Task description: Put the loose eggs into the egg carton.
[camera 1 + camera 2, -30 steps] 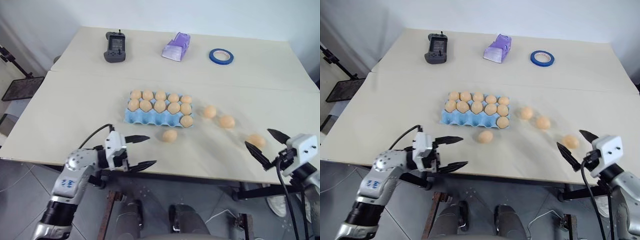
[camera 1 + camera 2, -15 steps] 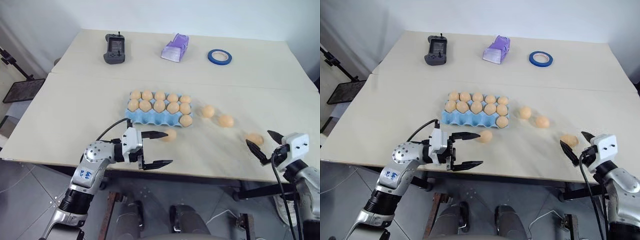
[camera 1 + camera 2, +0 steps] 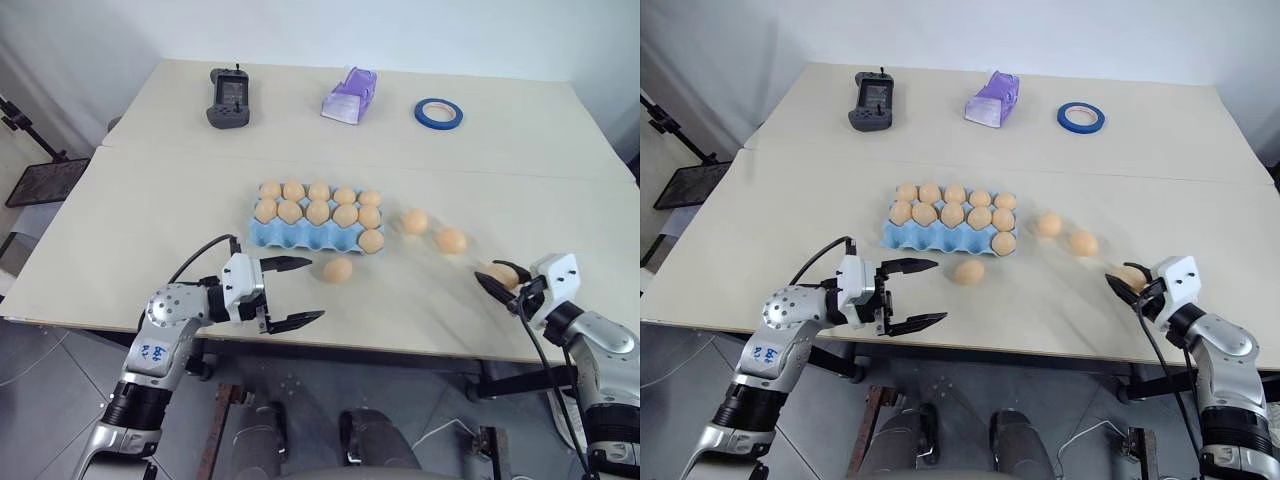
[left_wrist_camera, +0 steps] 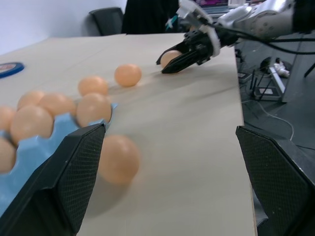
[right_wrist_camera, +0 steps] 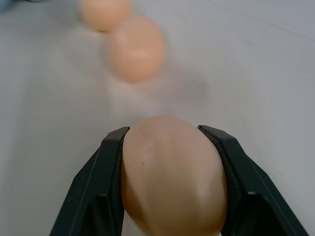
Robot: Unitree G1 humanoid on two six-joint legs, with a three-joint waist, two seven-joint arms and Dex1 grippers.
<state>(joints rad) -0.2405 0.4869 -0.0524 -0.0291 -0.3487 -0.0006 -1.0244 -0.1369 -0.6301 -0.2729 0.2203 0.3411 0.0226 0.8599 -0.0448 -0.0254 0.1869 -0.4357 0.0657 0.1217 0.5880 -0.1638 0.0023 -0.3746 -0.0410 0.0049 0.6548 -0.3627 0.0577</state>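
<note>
Four eggs lie outside the carton (image 3: 262,234), and the robot goes after one of them. On the left, the left gripper (image 3: 296,292) hangs at the table's near edge with its fingers spread wide and nothing between them; the nearest loose egg (image 3: 338,269) sits just ahead of its upper fingertip, and the carton, eleven cups filled and the near row almost bare, lies just beyond that egg. Two more eggs (image 3: 414,221) (image 3: 451,240) rest on the table (image 3: 150,190) between the two arms, near the carton's right end. On the right, the right gripper (image 3: 1128,284) is clamped on the fourth egg (image 5: 172,172), the fingers pressing its two sides close to the table's near edge.

The risks look plain. The smooth shell is held by narrow fingers only, so a quick lift or swing could let it slip and roll off the edge. Too hard a squeeze could crack it. The left gripper, if it closes off-centre, could nudge the egg near it away, and the path to the carton's empty near cups passes close to the filled rows.
</note>
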